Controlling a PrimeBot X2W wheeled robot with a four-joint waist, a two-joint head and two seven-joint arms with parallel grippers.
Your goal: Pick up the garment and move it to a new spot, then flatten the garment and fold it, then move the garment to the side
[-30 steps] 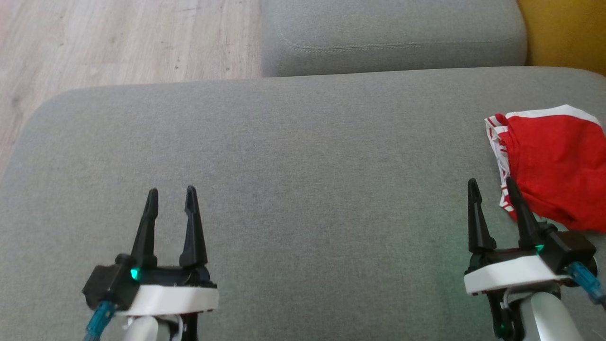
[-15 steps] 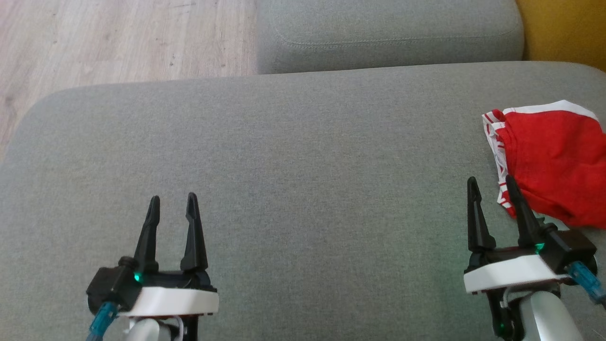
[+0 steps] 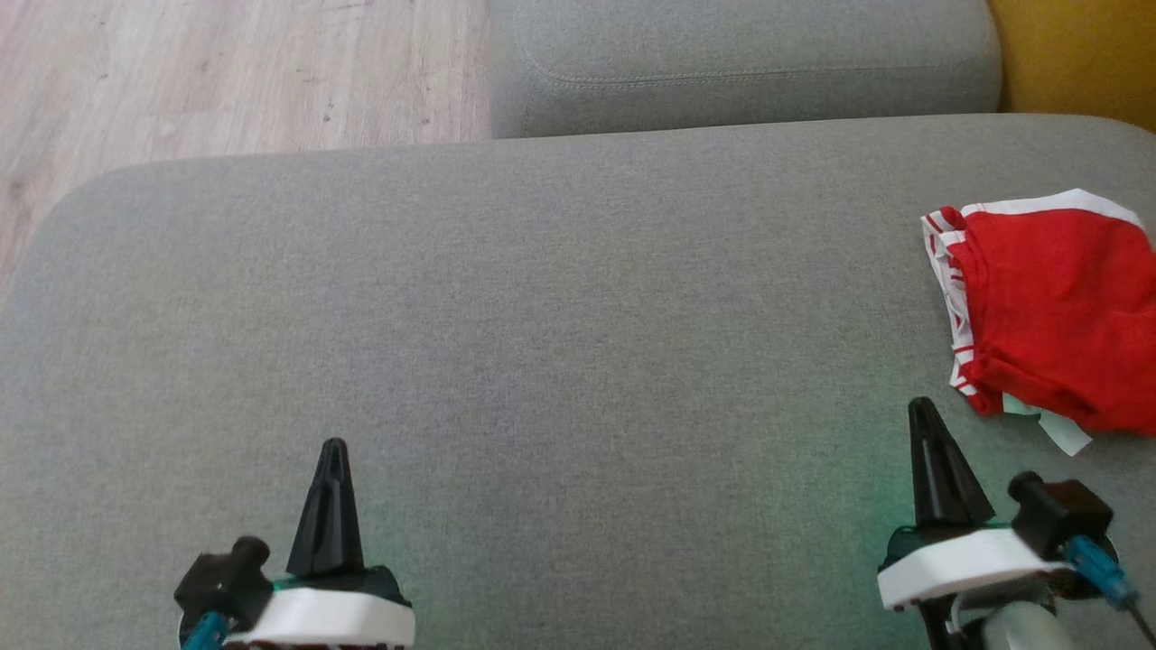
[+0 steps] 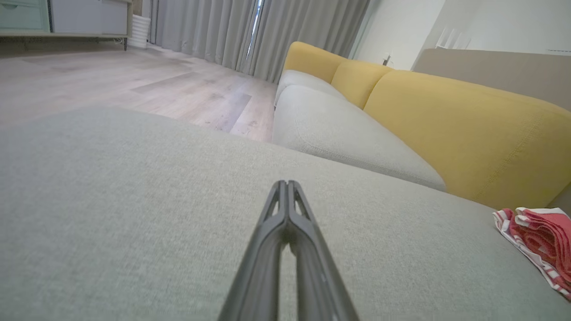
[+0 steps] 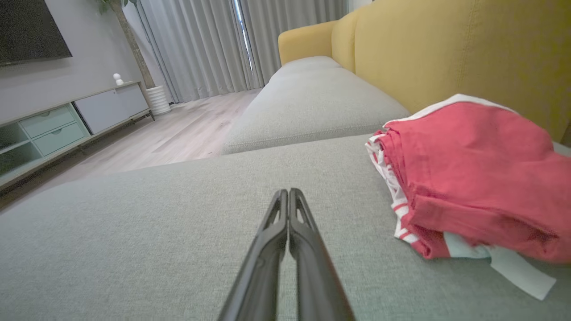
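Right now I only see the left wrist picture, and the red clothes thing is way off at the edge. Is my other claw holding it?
Observer: No. The right claw is shut on nothing. The red fabric garment with white striped trim lies apart from it, off to its right.
Child: Is anything sticking out of it?
Observer: Yes. A thin white label pokes out from under its near edge and lies on the grey fabric sofa cushion.
Child: Which claw is closer to it?
Observer: The right one, going by the head view. The left claw is far across the cushion, also shut.
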